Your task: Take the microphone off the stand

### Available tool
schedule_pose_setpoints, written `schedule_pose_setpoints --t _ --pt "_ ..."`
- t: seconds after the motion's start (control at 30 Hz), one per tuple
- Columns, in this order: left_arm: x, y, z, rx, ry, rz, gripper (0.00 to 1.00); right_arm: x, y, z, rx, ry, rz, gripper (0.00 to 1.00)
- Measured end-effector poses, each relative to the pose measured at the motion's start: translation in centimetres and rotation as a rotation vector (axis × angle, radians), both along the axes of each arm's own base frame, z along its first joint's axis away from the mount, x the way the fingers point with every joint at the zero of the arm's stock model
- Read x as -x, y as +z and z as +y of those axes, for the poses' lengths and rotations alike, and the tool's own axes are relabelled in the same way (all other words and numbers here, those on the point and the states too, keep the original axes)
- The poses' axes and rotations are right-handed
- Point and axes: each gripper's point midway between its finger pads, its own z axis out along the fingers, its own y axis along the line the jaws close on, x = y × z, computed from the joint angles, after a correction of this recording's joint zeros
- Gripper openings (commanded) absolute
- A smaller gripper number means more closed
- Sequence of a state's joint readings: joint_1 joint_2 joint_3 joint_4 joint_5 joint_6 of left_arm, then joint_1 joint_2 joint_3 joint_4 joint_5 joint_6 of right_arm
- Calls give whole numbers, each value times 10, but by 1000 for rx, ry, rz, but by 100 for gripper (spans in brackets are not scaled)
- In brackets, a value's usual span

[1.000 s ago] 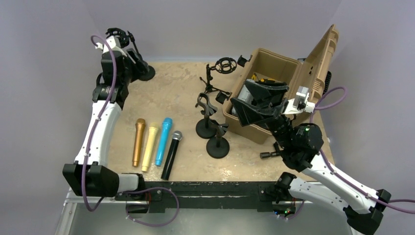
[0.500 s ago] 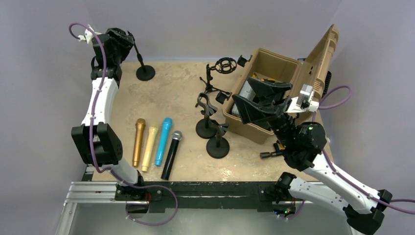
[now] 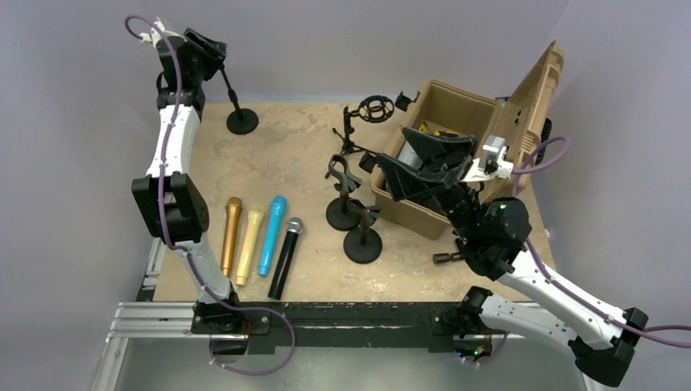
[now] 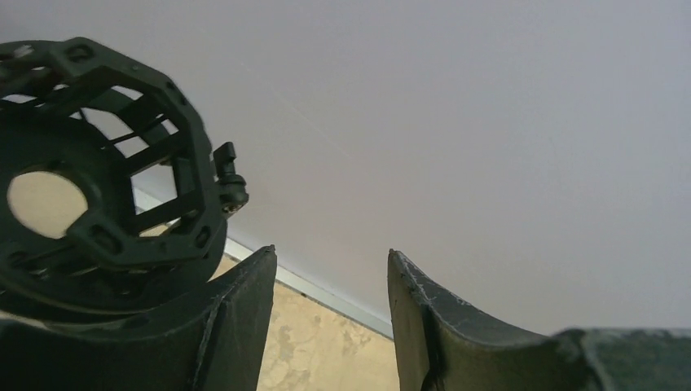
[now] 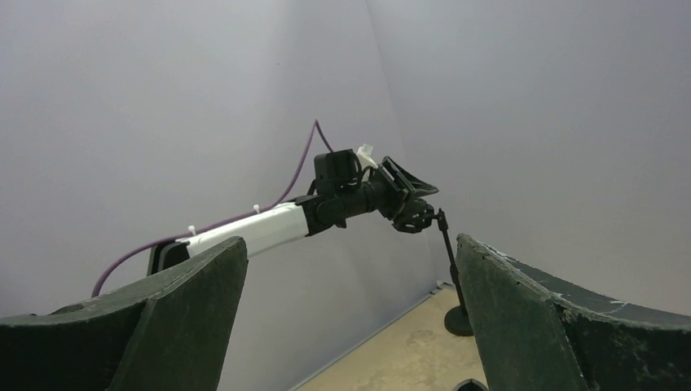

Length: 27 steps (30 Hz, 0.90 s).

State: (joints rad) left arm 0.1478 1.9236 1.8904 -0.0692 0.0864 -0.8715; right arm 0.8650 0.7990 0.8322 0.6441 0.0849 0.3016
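Four microphones lie side by side on the table: gold (image 3: 231,236), cream (image 3: 249,243), blue (image 3: 273,234) and black with a silver head (image 3: 286,257). A tall stand (image 3: 242,122) is at the back left. My left gripper (image 3: 208,47) is open beside its top. In the left wrist view the gripper (image 4: 331,251) is empty, and the stand's black cage mount (image 4: 106,220) sits left of the left finger, with table showing through its ring. My right gripper (image 3: 405,169) is open and empty, raised near the box; it is also open in the right wrist view (image 5: 350,243).
An open tan box (image 3: 444,155) with its lid up stands at the right. Two short clip stands (image 3: 343,199) (image 3: 363,240) and a tripod with a ring mount (image 3: 371,110) stand mid-table. The right wrist view shows the left arm (image 5: 269,228) and the tall stand's base (image 5: 459,319).
My left arm has stretched back, bringing its gripper to the top of the tall stand. My right gripper has barely moved and stays open.
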Motion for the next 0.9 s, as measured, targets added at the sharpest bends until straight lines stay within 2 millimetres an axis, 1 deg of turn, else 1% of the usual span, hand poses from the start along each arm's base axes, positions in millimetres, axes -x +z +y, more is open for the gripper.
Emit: schedule_pose_setpoints --t 0.03,0.1,0.17,0.23,0.33,0.4,0.47,0.53,0.6,0.77,0.9 --pt "-4 -4 -2 -30 -7 5 52 -2 -2 2 5 0 4 98" --pt "-11 -5 -7 -100 -15 5 52 -4 -4 4 12 0 10 98" --pt "-19 1 -13 -178 -11 -5 52 -7 -8 8 23 1 20 98" --pt "-27 13 -19 -255 1 -29 52 -9 -12 11 35 1 30 98" --pt "-32 25 -24 -354 30 -47 52 -11 -18 13 50 0 44 98" --pt "-37 28 -22 -438 61 -40 54 -12 -18 13 52 -1 48 98" --pt "-41 28 -20 -515 91 -26 57 -12 -19 14 51 1 51 98" --pt "-45 21 -19 -599 115 4 60 -14 -19 16 53 2 53 98" --pt "-50 10 -21 -672 125 37 63 -17 -19 20 58 3 60 97" --pt "-57 -17 -25 -824 127 112 66 -25 -30 31 86 9 85 97" --pt "-63 -29 -21 -921 144 149 70 -29 -36 36 103 14 99 97"
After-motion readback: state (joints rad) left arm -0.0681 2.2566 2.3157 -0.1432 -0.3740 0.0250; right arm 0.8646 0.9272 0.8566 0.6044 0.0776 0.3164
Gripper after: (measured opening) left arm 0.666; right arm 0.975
